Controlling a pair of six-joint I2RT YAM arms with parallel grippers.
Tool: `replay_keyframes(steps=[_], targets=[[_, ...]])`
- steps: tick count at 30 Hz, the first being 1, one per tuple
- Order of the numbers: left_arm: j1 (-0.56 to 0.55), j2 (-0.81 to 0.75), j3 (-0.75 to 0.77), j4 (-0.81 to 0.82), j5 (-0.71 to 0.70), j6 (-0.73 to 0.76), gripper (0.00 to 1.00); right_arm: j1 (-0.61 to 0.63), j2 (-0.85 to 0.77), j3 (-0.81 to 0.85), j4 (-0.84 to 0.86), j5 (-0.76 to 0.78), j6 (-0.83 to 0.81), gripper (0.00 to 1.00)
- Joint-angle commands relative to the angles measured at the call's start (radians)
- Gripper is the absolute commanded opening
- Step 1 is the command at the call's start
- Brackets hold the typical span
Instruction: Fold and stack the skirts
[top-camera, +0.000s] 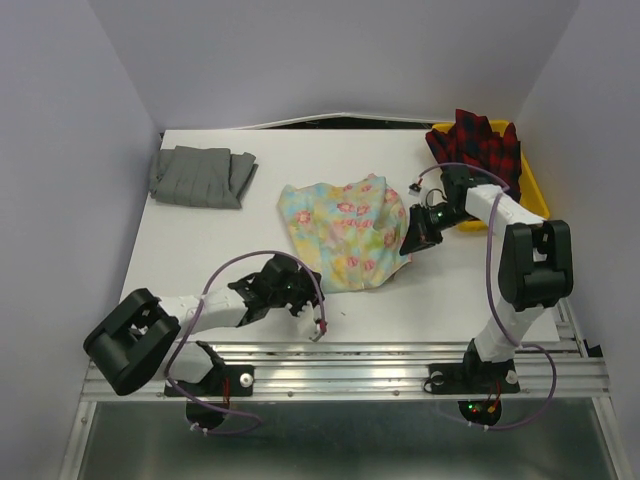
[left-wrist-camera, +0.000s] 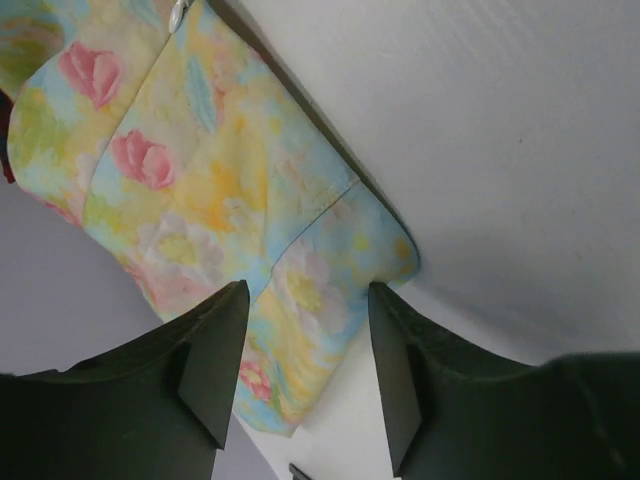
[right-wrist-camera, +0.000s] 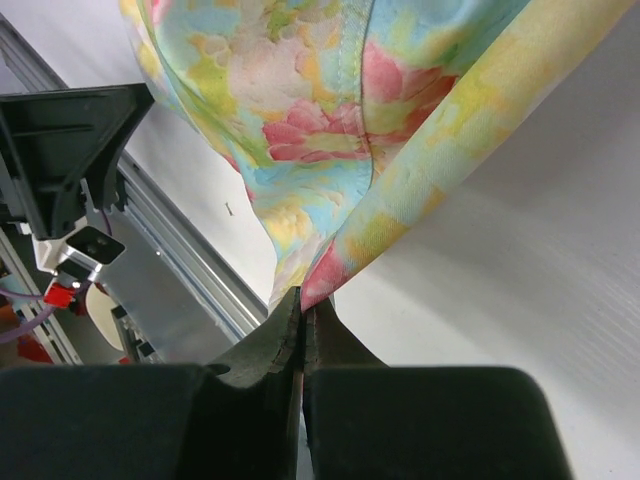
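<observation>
The floral skirt (top-camera: 345, 228) lies spread in the middle of the table. My right gripper (top-camera: 407, 240) is shut on its right edge and lifts that edge; the wrist view shows the cloth (right-wrist-camera: 330, 150) pinched between the closed jaws. My left gripper (top-camera: 312, 290) is open and empty just off the skirt's near left corner (left-wrist-camera: 300, 330), jaws apart above it. The grey pleated skirt (top-camera: 202, 176) lies folded at the back left. The red-and-dark plaid skirt (top-camera: 478, 145) is heaped in the yellow tray (top-camera: 535, 190) at the back right.
The table's near edge has a metal rail (top-camera: 380, 365), also visible in the right wrist view (right-wrist-camera: 170, 250). White walls close in the back and both sides. A cable loop (top-camera: 262, 262) arcs over the left arm.
</observation>
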Motion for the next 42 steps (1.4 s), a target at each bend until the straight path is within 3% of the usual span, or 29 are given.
replay_keyframes(steps=[1,3,4,8,10,13,17,19,21,22,23,24,27,28,29,36,42], targets=[[-0.014,0.026,0.021,0.07,0.023,0.034,0.48,0.003,-0.003,0.044,-0.029,-0.019,0.0,0.01],[-0.015,0.008,0.043,0.025,0.057,-0.001,0.39,0.003,-0.008,0.048,-0.037,-0.017,0.002,0.01],[-0.017,-0.006,0.058,-0.002,0.071,-0.024,0.27,0.003,-0.01,0.048,-0.04,-0.017,-0.003,0.01],[-0.019,-0.133,0.195,-0.319,0.155,-0.25,0.04,0.003,-0.045,0.048,-0.098,0.027,-0.044,0.01],[-0.008,-0.214,0.277,-0.498,0.218,-0.365,0.0,0.003,-0.082,0.045,-0.123,0.078,-0.044,0.01],[0.01,-0.302,0.368,-0.626,0.299,-0.56,0.0,0.003,-0.102,0.065,-0.15,0.118,-0.034,0.01],[0.067,-0.279,0.439,-0.68,0.388,-0.704,0.0,0.003,-0.031,0.134,-0.129,0.208,-0.009,0.01],[0.133,-0.223,0.448,-0.686,0.411,-0.697,0.0,0.003,0.063,0.188,-0.124,0.224,-0.012,0.01],[0.147,-0.198,0.436,-0.696,0.367,-0.547,0.16,0.003,0.124,0.24,-0.146,0.198,-0.012,0.01],[0.143,-0.192,0.405,-0.691,0.344,-0.505,0.32,0.003,0.145,0.249,-0.144,0.192,-0.007,0.01],[0.132,-0.187,0.388,-0.636,0.314,-0.488,0.37,0.003,0.17,0.255,-0.141,0.178,0.003,0.01],[0.117,-0.183,0.364,-0.618,0.268,-0.442,0.49,0.003,0.176,0.263,-0.135,0.17,0.006,0.01],[0.08,-0.16,0.33,-0.569,0.176,-0.362,0.62,0.003,0.193,0.271,-0.13,0.156,0.017,0.01],[0.072,-0.152,0.318,-0.547,0.16,-0.347,0.71,0.003,0.193,0.271,-0.127,0.155,0.02,0.01],[0.058,-0.135,0.289,-0.497,0.146,-0.31,0.93,0.003,0.193,0.266,-0.126,0.15,0.025,0.01],[-0.008,0.012,0.223,-0.268,0.036,-0.259,0.93,0.003,0.187,0.249,-0.118,0.146,0.025,0.01],[-0.052,0.112,0.2,-0.102,-0.006,-0.209,0.85,0.003,0.187,0.225,-0.115,0.147,0.017,0.01]])
